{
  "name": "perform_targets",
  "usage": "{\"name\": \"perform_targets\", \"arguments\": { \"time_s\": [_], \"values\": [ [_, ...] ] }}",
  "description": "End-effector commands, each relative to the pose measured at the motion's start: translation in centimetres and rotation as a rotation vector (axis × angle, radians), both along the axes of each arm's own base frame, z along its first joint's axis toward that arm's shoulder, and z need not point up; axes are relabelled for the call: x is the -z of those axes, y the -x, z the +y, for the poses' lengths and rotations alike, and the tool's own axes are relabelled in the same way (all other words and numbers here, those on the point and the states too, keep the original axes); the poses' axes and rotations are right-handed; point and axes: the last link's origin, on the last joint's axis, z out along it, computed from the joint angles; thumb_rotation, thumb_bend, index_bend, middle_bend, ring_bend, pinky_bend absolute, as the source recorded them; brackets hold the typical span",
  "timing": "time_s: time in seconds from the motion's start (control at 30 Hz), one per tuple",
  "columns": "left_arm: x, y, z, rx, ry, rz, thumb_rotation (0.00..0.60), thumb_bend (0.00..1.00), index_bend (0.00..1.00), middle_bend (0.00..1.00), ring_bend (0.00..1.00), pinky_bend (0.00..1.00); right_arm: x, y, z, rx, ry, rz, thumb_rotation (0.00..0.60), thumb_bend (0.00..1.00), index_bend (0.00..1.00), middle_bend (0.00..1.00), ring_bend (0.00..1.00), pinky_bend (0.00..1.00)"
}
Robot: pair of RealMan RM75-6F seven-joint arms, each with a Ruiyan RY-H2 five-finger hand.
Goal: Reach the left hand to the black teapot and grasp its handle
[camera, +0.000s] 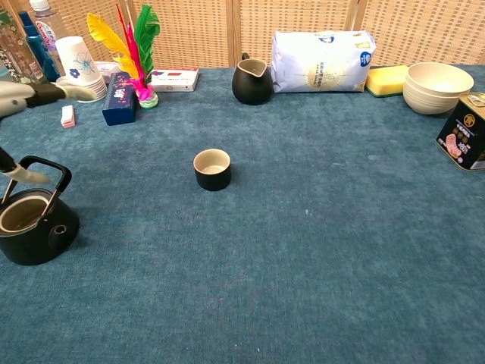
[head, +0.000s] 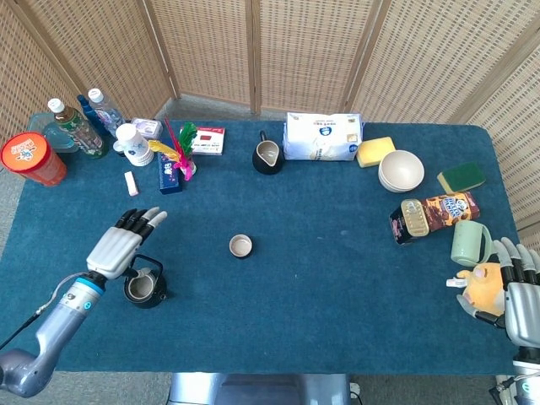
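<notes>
Black teapot (head: 144, 287), bail handle (camera: 42, 163) upright: my left hand (head: 118, 246), fingers apart at its 11 o'clock, should lower and curl around the bail

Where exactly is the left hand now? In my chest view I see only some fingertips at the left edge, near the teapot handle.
Observer: In the head view the left hand hovers over the far-left side of the black teapot, palm down.
Operator: Are its fingers closed around the handle?
Observer: No. The fingers are stretched out and spread, pointing to the far side of the table, not wrapped on the handle.
Operator: And the right hand? My view does not show it.
Observer: The right hand is at the near right edge of the table with straight fingers, beside a yellow toy. I cannot tell if it touches the toy.
</notes>
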Motion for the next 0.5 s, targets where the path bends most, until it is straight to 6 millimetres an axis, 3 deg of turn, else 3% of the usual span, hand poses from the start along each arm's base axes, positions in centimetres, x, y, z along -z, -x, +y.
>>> {"name": "perform_targets", "arguments": {
  "time_s": [0.03, 0.13, 0.23, 0.33, 0.43, 0.5],
  "values": [
    [0.7, -0.3, 0.3, 0.000, 0.013, 0.011, 0.600, 0.00, 0.00, 0.00, 0.00, 0.03, 0.0, 0.0, 0.0, 0.001, -0.001, 0.000, 0.416, 0.00, 0.00, 0.00, 0.00, 0.00],
    [1.3, -0.5, 0.5, -0.006, 0.024, 0.013, 0.600, 0.00, 0.00, 0.00, 0.01, 0.04, 0.1, 0.0, 0.0, 0.001, -0.004, -0.001, 0.417, 0.00, 0.00, 0.00, 0.00, 0.00],
    [1.7, -0.8, 0.9, -0.009, 0.027, 0.015, 0.600, 0.00, 0.02, 0.05, 0.08, 0.12, 0.0, 0.1, 0.0, 0.002, -0.003, -0.003, 0.419, 0.00, 0.00, 0.00, 0.00, 0.00],
    [2.2, -0.9, 1.2, -0.010, 0.041, 0.042, 0.600, 0.00, 0.09, 0.16, 0.16, 0.30, 0.0, 0.1, -0.1, 0.002, -0.003, -0.005, 0.418, 0.00, 0.00, 0.00, 0.00, 0.00],
    [2.4, -1.2, 1.2, -0.010, 0.048, 0.047, 0.600, 0.02, 0.29, 0.37, 0.35, 0.55, 0.0, 0.1, -0.1, 0.002, -0.004, -0.006, 0.418, 0.00, 0.00, 0.00, 0.00, 0.00],
    [2.3, -1.5, 1.0, -0.014, 0.053, 0.029, 0.600, 0.11, 0.46, 0.54, 0.52, 0.72, 0.0, 0.1, 0.0, 0.003, -0.005, -0.007, 0.417, 0.00, 0.00, 0.00, 0.00, 0.00]
  ]
}}
